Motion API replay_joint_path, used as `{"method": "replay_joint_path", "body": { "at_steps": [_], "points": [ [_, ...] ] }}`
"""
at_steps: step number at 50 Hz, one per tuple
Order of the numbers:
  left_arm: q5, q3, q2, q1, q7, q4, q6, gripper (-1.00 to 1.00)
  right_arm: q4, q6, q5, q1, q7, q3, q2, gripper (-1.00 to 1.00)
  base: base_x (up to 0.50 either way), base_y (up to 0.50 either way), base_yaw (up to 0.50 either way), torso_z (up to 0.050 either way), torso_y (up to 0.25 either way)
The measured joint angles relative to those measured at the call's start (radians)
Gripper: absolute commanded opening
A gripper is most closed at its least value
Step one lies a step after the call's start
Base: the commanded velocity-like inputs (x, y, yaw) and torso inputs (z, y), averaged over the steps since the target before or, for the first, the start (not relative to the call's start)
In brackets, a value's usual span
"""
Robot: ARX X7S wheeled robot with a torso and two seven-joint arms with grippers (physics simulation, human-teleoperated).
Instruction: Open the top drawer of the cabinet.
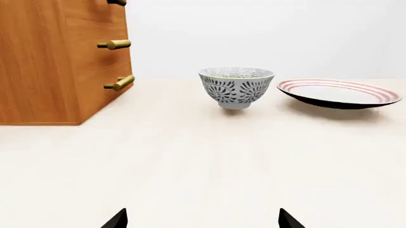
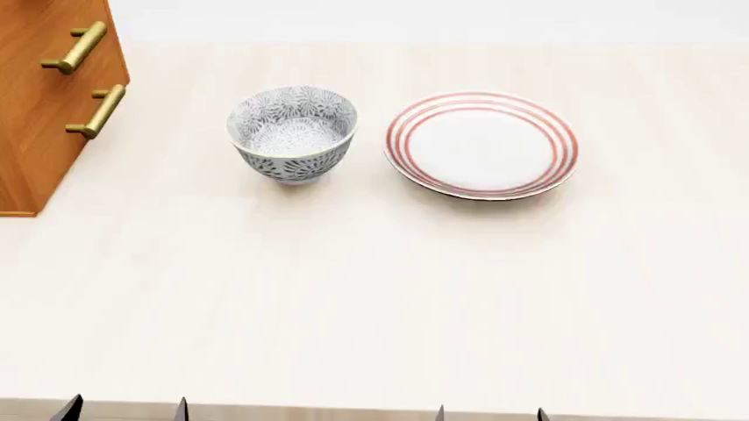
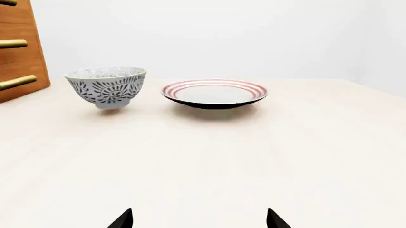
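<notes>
The top drawer (image 2: 53, 39) sits flush and closed in the cabinet (image 2: 41, 114) at the far left of the table (image 2: 374, 298), its front facing right toward the open tabletop. Its brass handle (image 2: 74, 47) stands proud of the wood, long axis lying level along the drawer front, so a pull must run outward to the right. The patterned bowl (image 2: 293, 133) stands near the cabinet, the striped plate (image 2: 481, 145) just beyond it. The left gripper (image 1: 201, 221) and right gripper (image 3: 198, 219) hang low at the near edge, both spread wide and empty, well apart from the handle.
</notes>
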Motion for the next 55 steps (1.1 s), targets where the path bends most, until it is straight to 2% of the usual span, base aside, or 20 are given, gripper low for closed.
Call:
{"method": "replay_joint_path", "body": {
  "at_steps": [42, 55],
  "points": [
    [-0.029, 0.085, -0.066, -0.003, -0.092, 0.001, -0.047, 1.00, -0.003, 0.015, 0.066, 0.000, 0.073, -0.080, 0.066, 1.00, 0.00, 0.00, 0.00, 0.000, 0.000],
    [-0.039, 0.111, -0.086, -0.007, -0.115, 0.003, -0.061, 1.00, -0.003, 0.017, 0.087, 0.003, 0.095, -0.101, 0.084, 1.00, 0.00, 0.00, 0.00, 0.049, 0.000]
  ]
}}
